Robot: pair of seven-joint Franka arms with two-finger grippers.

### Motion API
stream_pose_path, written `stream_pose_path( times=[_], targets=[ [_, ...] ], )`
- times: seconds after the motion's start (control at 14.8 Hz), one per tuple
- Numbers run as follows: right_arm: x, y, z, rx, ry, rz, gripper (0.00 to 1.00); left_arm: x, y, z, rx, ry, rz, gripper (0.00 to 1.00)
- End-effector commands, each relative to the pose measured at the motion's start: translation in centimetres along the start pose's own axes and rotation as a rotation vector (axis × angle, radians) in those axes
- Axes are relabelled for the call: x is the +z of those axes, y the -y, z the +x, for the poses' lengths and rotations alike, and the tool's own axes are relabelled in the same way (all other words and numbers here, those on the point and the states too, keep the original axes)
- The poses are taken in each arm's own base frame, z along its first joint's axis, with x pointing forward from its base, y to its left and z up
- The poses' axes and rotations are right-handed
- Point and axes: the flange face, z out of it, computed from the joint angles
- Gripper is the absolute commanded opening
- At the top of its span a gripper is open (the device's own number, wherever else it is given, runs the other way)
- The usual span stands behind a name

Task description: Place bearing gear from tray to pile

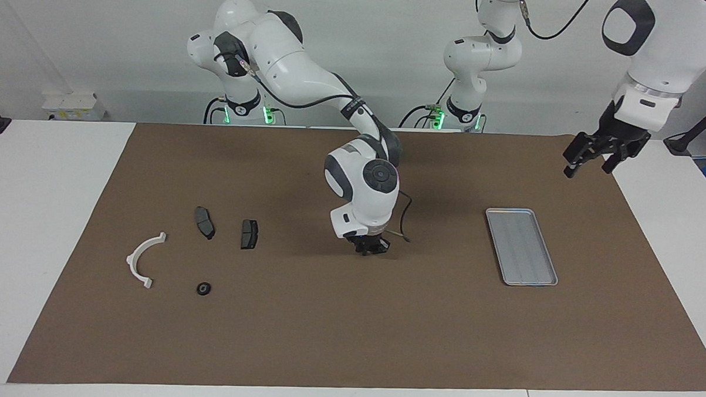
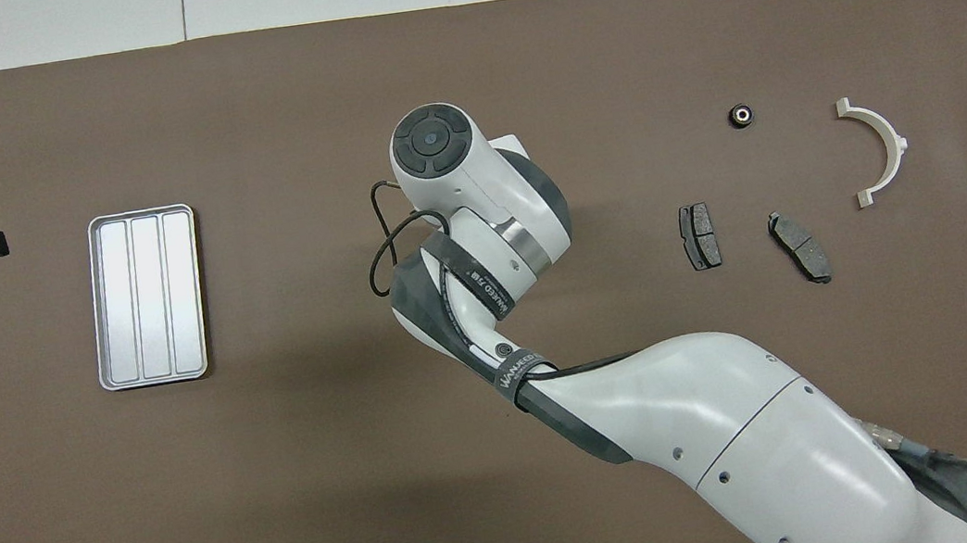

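Note:
The small black bearing gear point(image 1: 203, 288) point(image 2: 740, 115) lies on the brown mat by the pile, farther from the robots than the white bracket point(image 1: 142, 261) point(image 2: 883, 149) and the two dark pads point(image 1: 205, 222) point(image 1: 249, 233). The silver tray point(image 1: 521, 245) point(image 2: 146, 297) lies toward the left arm's end with nothing in it. My right gripper point(image 1: 370, 247) hangs low over the middle of the mat, between tray and pile, closed on something, most likely. The wrist hides it in the overhead view. My left gripper point(image 1: 588, 169) waits open, raised over the mat's corner near the tray.
The brown mat point(image 1: 348, 339) covers most of the white table. A black cable loops beside the right wrist point(image 2: 378, 248). The right arm's forearm spans the mat from the robots' edge to the middle.

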Motion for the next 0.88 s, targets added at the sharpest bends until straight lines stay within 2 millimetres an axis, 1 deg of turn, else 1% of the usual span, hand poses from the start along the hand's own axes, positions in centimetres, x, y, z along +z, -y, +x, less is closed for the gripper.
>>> stream_pose_path(
  times=[0.0, 0.07, 0.14, 0.27, 0.41, 0.47, 0.54, 0.68, 0.74, 0.81],
  targets=[
    [-1.6, -1.1, 1.1, -0.034, 0.022, -0.015, 0.00, -0.3, 0.2, -0.2, 0.032, 0.006, -0.006, 1.00],
    [-2.7, -1.9, 1.9, -0.053, 0.026, -0.014, 0.00, -0.2, 0.3, -0.2, 0.033, 0.012, -0.006, 1.00],
    [-3.2, -3.1, 3.4, -0.084, 0.037, -0.023, 0.00, -0.3, 0.3, -0.3, 0.036, 0.022, -0.002, 1.00],
    [-5.5, -6.6, 7.4, -0.174, 0.053, -0.012, 0.00, -0.1, 0.0, -0.9, 0.041, 0.076, 0.006, 1.00],
    [-6.9, -11.1, 12.3, -0.291, 0.059, -0.003, 0.00, 0.1, -1.0, -1.4, 0.056, 0.095, 0.006, 1.00],
    [-7.4, -13.1, 14.4, -0.344, 0.053, 0.002, 0.00, 0.3, -1.6, -1.6, 0.064, 0.100, 0.005, 1.00],
    [-7.3, -14.8, 16.1, -0.386, 0.051, -0.002, 0.00, 0.4, -2.2, -1.7, 0.075, 0.105, 0.006, 1.00],
    [-7.0, -18.0, 19.4, -0.467, 0.033, 0.010, 0.00, 0.5, -2.2, -1.7, 0.081, 0.122, 0.023, 1.00],
    [-6.8, -19.3, 20.9, -0.493, 0.002, 0.008, 0.00, 0.7, -2.1, -1.7, 0.085, 0.128, 0.042, 1.00],
    [-6.2, -20.4, 22.1, -0.519, -0.017, 0.010, 0.00, 0.6, -2.3, -1.6, 0.090, 0.131, 0.046, 1.00]
  ],
)
